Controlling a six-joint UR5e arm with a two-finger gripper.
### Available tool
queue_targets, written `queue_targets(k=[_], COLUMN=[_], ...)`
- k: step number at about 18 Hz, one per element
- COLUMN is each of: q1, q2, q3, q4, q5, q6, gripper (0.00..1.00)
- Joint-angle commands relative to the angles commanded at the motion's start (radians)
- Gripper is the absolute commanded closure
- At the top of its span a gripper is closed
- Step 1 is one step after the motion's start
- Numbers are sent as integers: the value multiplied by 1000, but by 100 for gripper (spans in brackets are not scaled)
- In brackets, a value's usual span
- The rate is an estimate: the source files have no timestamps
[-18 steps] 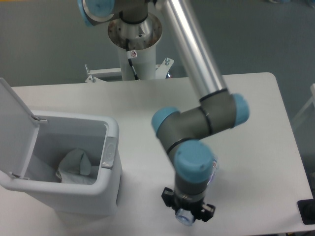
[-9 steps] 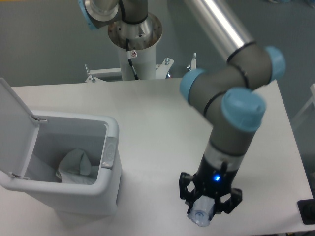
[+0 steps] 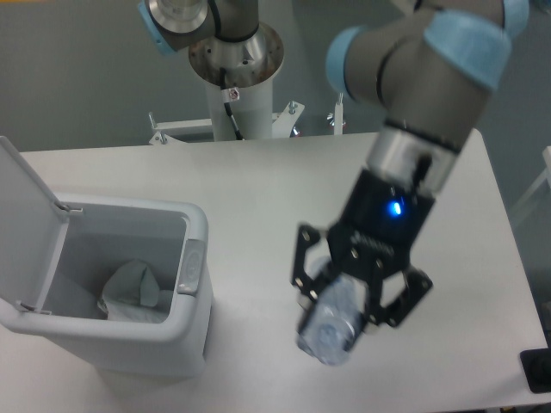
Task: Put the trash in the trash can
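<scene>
The pale grey trash can (image 3: 191,284) stands at the table's left with its lid (image 3: 26,219) swung open to the left. Inside it lies a whitish translucent plastic bag (image 3: 133,292). My gripper (image 3: 344,301) hangs above the table to the right of the can, shut on a clear plastic bottle (image 3: 331,329). The bottle points toward the camera, bottom end forward, so its cap and label are hidden. It is lifted off the table and sits well clear of the can's rim.
The arm's pedestal (image 3: 234,77) rises behind the table's far edge. A dark object (image 3: 538,370) shows at the right edge past the table corner. The white table top (image 3: 258,189) runs between the can and the gripper.
The gripper has risen from the table's front edge with the bottle in it, coming closer to the camera and shifting slightly left. The arm's upper links swung right.
</scene>
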Motion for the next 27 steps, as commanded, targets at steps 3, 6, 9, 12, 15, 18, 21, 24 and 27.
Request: queue_targets(k=[3, 6, 9, 12, 15, 18, 21, 24, 27], q1=[-55, -130, -184, -215, -227, -227, -227, -221, -166], q2=[20, 29, 28, 29, 63, 66, 63, 65, 60], q3=[0, -9, -14, -46, -129, -161, -161, -160, -160], q4=[2, 29, 31, 31, 43, 101, 103, 103, 103], q5=[-19, -22, -22, -20, -19, -17, -17, -17, -14], q6=[0, -15, -49, -49, -42, -45, -45, -43, -37], gripper=[85, 85, 84, 80, 57, 0, 0, 0, 0])
